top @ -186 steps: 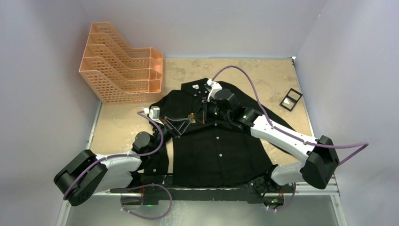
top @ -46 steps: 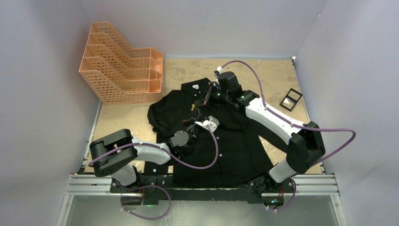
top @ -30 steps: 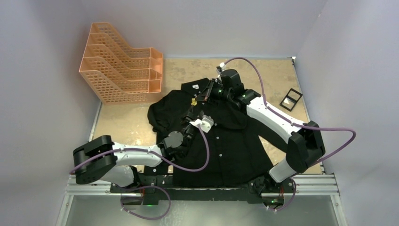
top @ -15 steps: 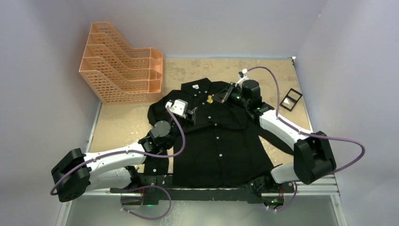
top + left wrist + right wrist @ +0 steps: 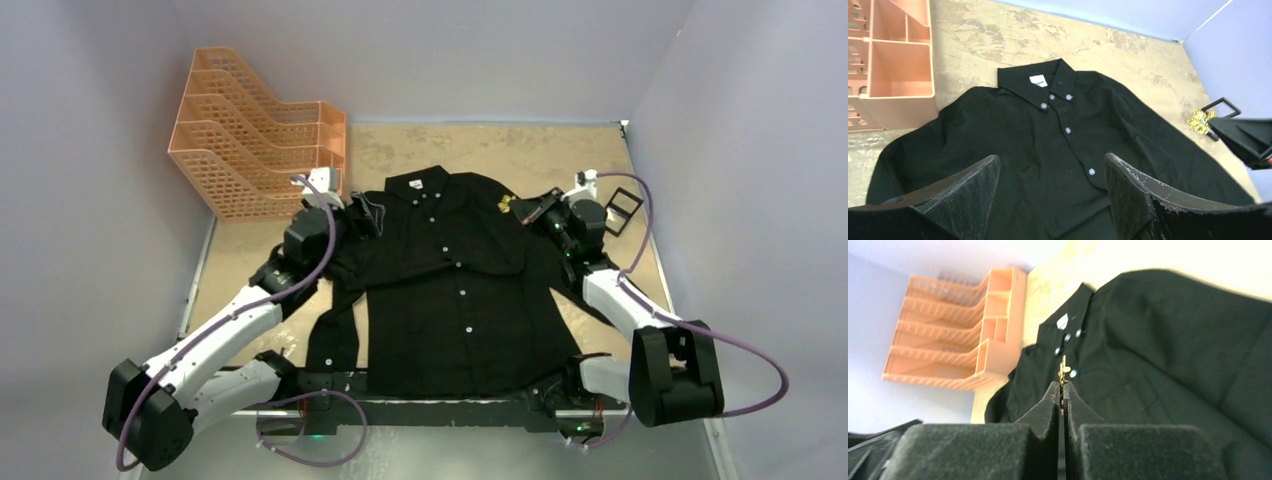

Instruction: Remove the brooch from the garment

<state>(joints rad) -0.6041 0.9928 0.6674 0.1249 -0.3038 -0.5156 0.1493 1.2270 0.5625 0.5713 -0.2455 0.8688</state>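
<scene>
The black garment lies flat on the table, collar toward the far side. The tiny golden brooch is pinched at the tips of my right gripper, which is shut on it over the shirt's right shoulder. In the right wrist view the brooch sticks up from between the closed tips of that gripper. From the left wrist, the brooch hangs apart from the cloth. My left gripper stands open and holds nothing at the shirt's left shoulder; its fingers frame the button placket.
An orange file rack stands at the far left, close to my left wrist. A small black frame lies on the table just right of my right gripper. Purple walls close the table in on three sides.
My right gripper has carried the brooch rightward from the shirt's chest to its right shoulder. My left arm has swung left off the shirt front, and its jaws have spread wider.
</scene>
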